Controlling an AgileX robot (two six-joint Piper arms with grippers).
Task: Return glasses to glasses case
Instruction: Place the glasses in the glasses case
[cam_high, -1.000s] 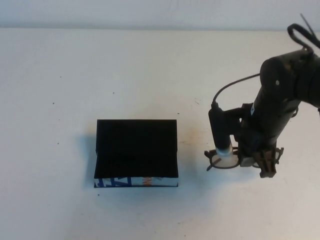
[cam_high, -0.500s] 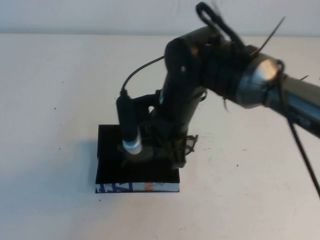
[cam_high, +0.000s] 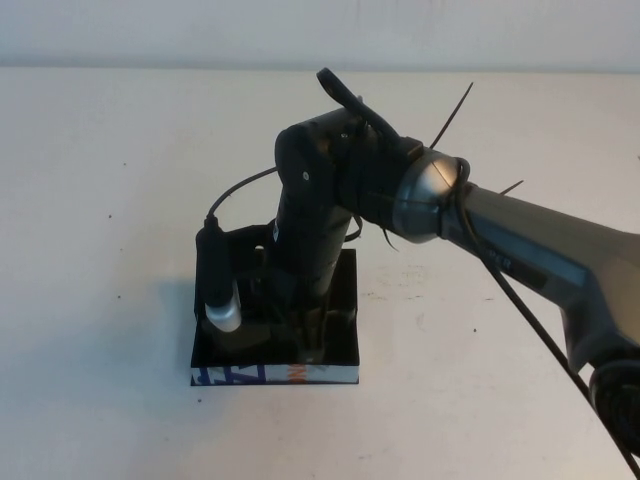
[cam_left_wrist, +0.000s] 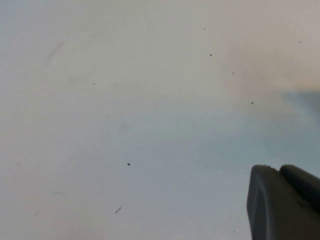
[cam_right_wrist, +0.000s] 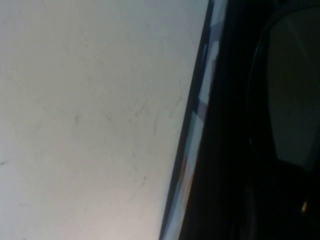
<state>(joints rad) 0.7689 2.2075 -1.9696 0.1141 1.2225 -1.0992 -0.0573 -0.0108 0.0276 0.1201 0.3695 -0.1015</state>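
High view
- desk (cam_high: 120, 150): white, a few small dark specks
- glasses case (cam_high: 345, 345): black box at about 7 o'clock from frame centre, mostly covered by the arm; white front edge with blue and orange marks faces 6 o'clock
- right arm (cam_high: 520, 250): enters from 4 o'clock, reaches to about frame centre, wrist bent down over the case
- right tool (cam_high: 310, 340): low over the case interior, near the front edge; finger gap hidden by the wrist, cannot tell wide or narrow
- wrist camera (cam_high: 220, 290): dark cylinder with white tip, at 9 o'clock of the wrist, over the left part of the case
- glasses: not made out here, arm blocks the case interior
- left tool: out of this view

Left wrist view
- left tool (cam_left_wrist: 285, 202): only a dark rounded finger part in the corner, above bare desk; cannot tell its opening
- desk (cam_left_wrist: 125, 100): plain white, small specks, nothing on it in view

Right wrist view
- glasses (cam_right_wrist: 292, 95): one greyish lens ringed by a dark thick frame, lying within the dark case interior, very close to the camera
- glasses case (cam_right_wrist: 197, 125): white edge with blue and orange marks runs as a diagonal strip between bare desk and the black interior
- desk (cam_right_wrist: 90, 110): white, faint scratches
- right tool: fingers not visible here, grip on the glasses cannot be told
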